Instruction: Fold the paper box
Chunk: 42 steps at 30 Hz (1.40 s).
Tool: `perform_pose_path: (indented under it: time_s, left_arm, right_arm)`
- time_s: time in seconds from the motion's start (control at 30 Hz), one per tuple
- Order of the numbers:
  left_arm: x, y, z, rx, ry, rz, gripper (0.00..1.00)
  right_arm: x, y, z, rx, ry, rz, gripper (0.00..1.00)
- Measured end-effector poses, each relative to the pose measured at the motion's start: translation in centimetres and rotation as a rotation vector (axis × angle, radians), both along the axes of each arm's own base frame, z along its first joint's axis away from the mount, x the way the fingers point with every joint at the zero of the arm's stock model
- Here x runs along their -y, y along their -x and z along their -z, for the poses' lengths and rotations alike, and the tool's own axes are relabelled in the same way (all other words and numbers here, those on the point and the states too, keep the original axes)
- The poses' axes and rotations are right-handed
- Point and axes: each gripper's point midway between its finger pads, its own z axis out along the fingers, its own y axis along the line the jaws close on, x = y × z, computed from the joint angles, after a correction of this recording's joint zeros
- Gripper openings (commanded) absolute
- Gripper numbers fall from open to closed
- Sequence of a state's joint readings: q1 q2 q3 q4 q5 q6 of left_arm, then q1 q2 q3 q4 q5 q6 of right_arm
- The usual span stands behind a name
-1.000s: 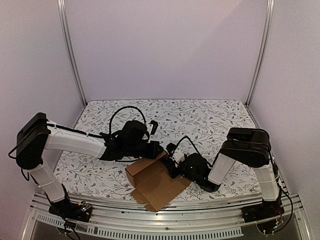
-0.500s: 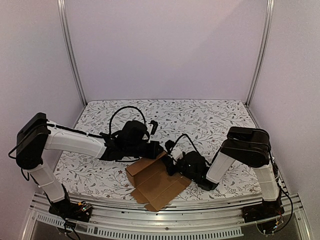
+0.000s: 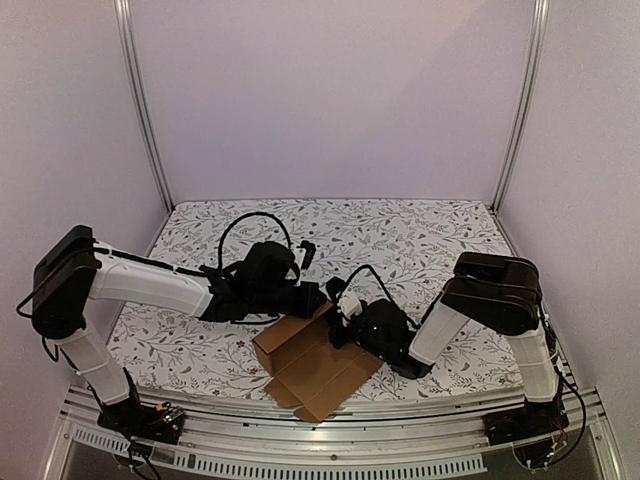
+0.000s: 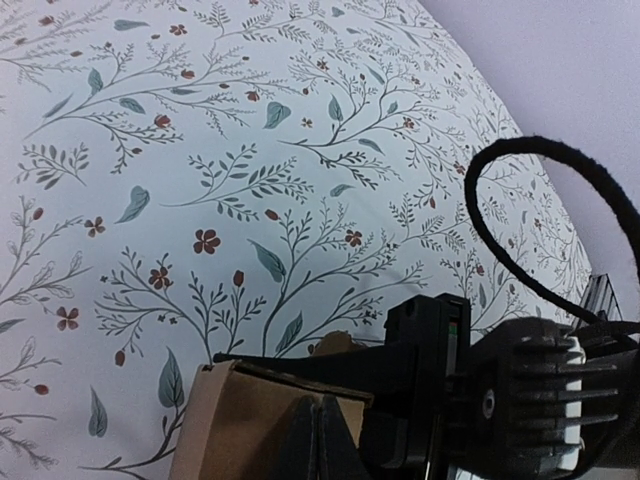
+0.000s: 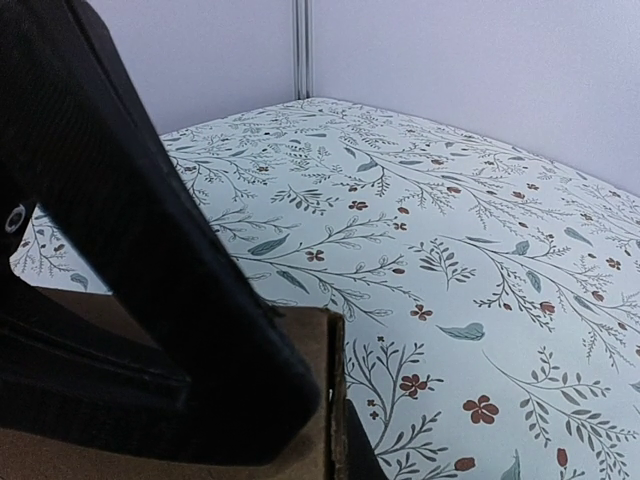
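Observation:
The paper box (image 3: 318, 368) is a brown cardboard sheet, partly folded, lying at the front middle of the table. My left gripper (image 3: 316, 299) is at its far corner. In the left wrist view its fingertips (image 4: 318, 440) are pressed together in front of a raised brown panel (image 4: 245, 425). I see no cardboard between them. My right gripper (image 3: 340, 322) is at the same far corner, right of the left one. In the right wrist view it is shut on an upright panel edge (image 5: 333, 400), with a black finger on each side.
The table has a white cloth with a floral print (image 3: 400, 240). Metal frame posts (image 3: 140, 110) stand at the back corners before the plain walls. A black cable (image 4: 520, 160) loops over the left wrist.
My right gripper has moved slightly left and away from the front edge, toward the left gripper, closing on the panel edge. The left arm has not moved.

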<state>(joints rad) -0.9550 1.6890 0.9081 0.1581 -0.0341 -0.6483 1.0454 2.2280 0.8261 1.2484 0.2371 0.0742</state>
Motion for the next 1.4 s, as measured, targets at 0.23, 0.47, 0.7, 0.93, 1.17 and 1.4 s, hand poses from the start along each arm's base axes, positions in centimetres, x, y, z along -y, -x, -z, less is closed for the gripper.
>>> perform_pose_path:
  time_s: [0.23, 0.47, 0.7, 0.93, 1.17, 1.4]
  left_arm:
    - [-0.5, 0.3, -0.4, -0.001, -0.017, -0.009, 0.26]
    - [-2.9, 0.9, -1.4, 0.011, -0.091, -0.043, 0.36]
    - [-5.2, 1.6, -3.5, 0.033, -0.135, -0.062, 0.43]
    - [-8.6, 2.7, -5.9, 0.069, -0.164, -0.105, 0.46]
    - [-12.3, 3.7, -9.3, 0.135, -0.147, -0.168, 0.47]
    - [-15.0, 5.2, -9.9, 0.156, -0.125, -0.191, 0.47]
  right_arm:
    - [0.0, 0.0, 0.0, 0.002, 0.003, 0.004, 0.00]
    - [-0.1, 0.2, 0.0, 0.006, 0.010, 0.002, 0.00]
    - [-0.4, 0.9, -0.3, 0.001, 0.054, -0.045, 0.00]
    - [-0.8, 2.0, -2.5, 0.004, 0.219, -0.144, 0.00]
    - [-1.8, 2.4, -8.0, 0.014, 0.478, -0.309, 0.00]
    - [0.7, 2.1, -12.5, -0.008, 0.778, -0.419, 0.00]
